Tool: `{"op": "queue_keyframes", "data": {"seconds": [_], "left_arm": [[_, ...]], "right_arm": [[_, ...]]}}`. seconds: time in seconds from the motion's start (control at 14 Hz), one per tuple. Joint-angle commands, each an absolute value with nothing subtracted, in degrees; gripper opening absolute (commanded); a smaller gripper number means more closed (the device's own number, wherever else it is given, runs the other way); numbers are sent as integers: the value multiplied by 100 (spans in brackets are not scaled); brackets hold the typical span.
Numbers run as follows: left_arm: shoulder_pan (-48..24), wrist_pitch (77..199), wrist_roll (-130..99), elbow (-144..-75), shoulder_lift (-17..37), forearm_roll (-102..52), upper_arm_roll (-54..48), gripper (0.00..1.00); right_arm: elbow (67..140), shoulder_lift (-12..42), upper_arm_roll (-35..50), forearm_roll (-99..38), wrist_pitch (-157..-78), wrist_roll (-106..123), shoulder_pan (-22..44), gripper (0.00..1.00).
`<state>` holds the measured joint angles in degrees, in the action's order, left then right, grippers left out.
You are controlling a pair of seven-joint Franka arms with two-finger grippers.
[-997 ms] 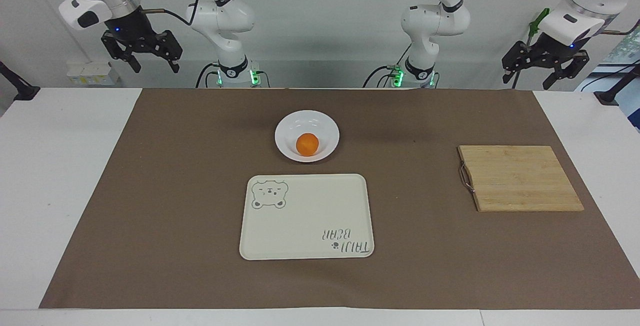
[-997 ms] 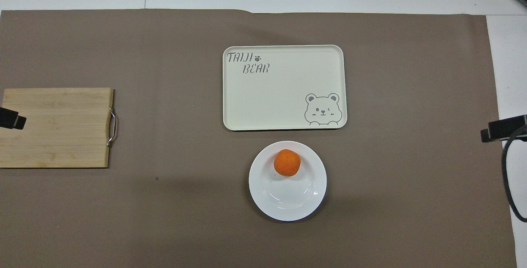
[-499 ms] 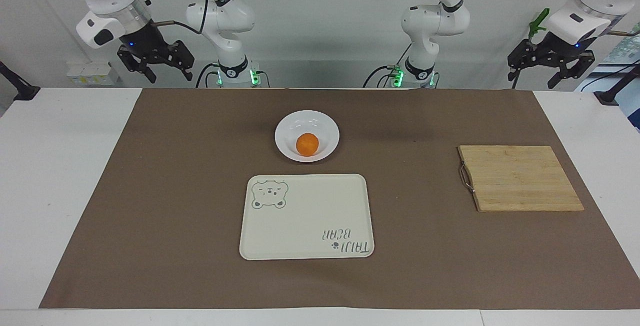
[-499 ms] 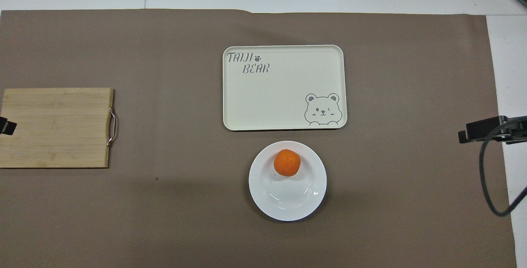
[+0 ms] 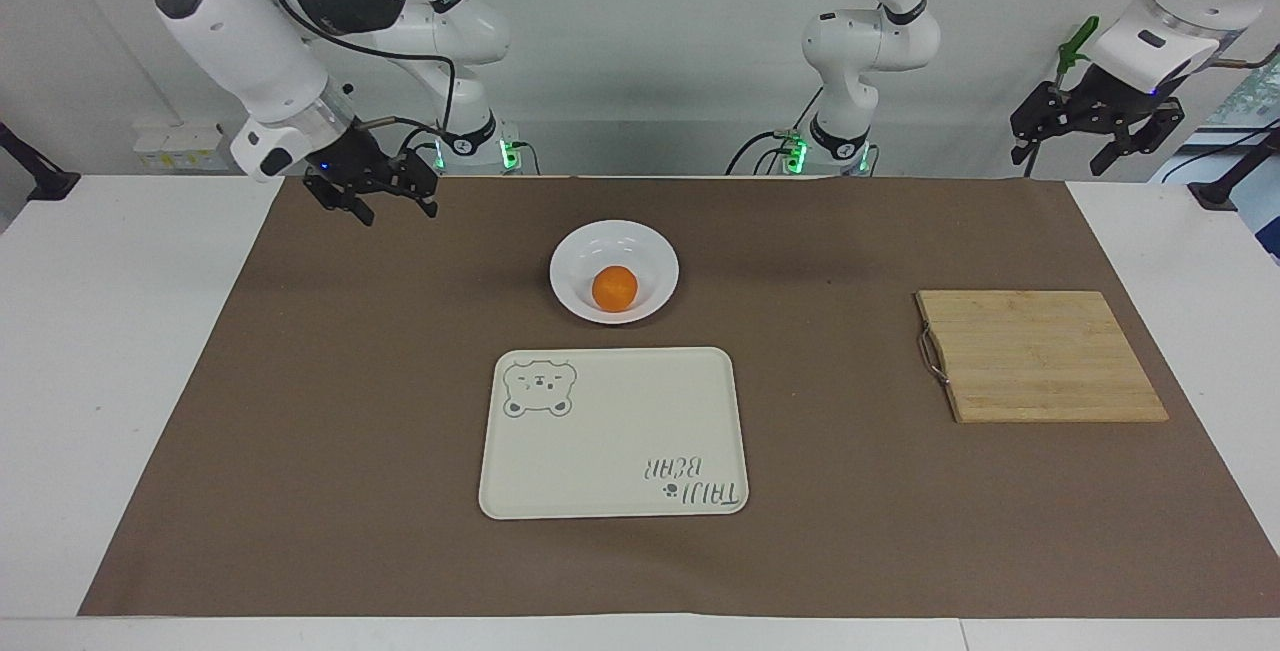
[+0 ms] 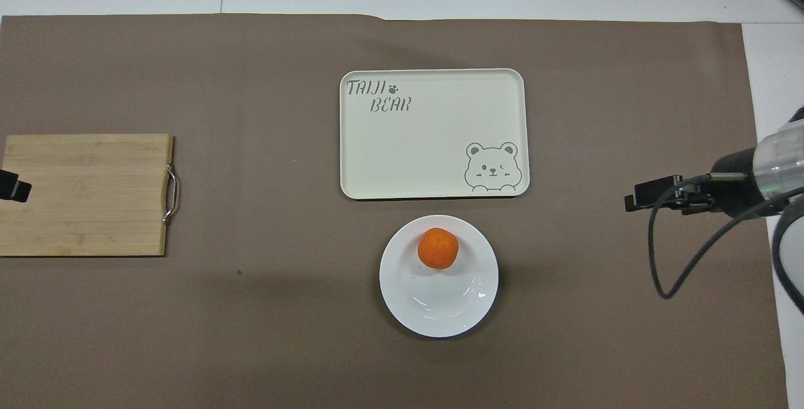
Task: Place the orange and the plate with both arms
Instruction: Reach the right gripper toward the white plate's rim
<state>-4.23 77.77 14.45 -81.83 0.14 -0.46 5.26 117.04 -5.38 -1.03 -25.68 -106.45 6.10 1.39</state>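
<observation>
The orange lies in the white plate, which stands on the brown mat nearer to the robots than the cream tray. In the overhead view the orange sits on the part of the plate closest to the tray. My right gripper is open and empty, well above the mat toward the right arm's end, well apart from the plate; it also shows in the overhead view. My left gripper is open and empty, raised at the left arm's end, and only its tip shows in the overhead view.
A cream tray with a bear drawing lies farther from the robots than the plate. A wooden cutting board with a metal handle lies toward the left arm's end. A brown mat covers the table.
My right arm has swung down and inward over the mat toward the plate. My left gripper has barely moved. The orange and plate have not moved.
</observation>
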Motion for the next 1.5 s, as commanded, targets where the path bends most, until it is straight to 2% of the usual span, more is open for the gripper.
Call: {"op": "queue_keyframes", "data": {"seconds": [0.0,0.57,0.93,1.14,1.42], "left_arm": [[-413,7726,1371,-8227,-79,-88,519,100],[-431,7717,1345,-8235,-79,-88,492,100],[-404,7708,1336,-8235,-79,-88,492,100],[-404,7708,1336,-8235,-79,-88,492,100],[-396,7708,1336,-8235,-79,-88,492,100]], "right_arm": [[12347,-650,-97,-3223,-11117,1264,97,100],[13454,-668,-97,-4833,-11802,2697,184,100],[13991,-642,-97,-5701,-12382,3215,597,100],[14229,-528,-97,-6256,-12822,3419,931,100],[14519,-291,-97,-7002,-12893,4322,914,100]]}}
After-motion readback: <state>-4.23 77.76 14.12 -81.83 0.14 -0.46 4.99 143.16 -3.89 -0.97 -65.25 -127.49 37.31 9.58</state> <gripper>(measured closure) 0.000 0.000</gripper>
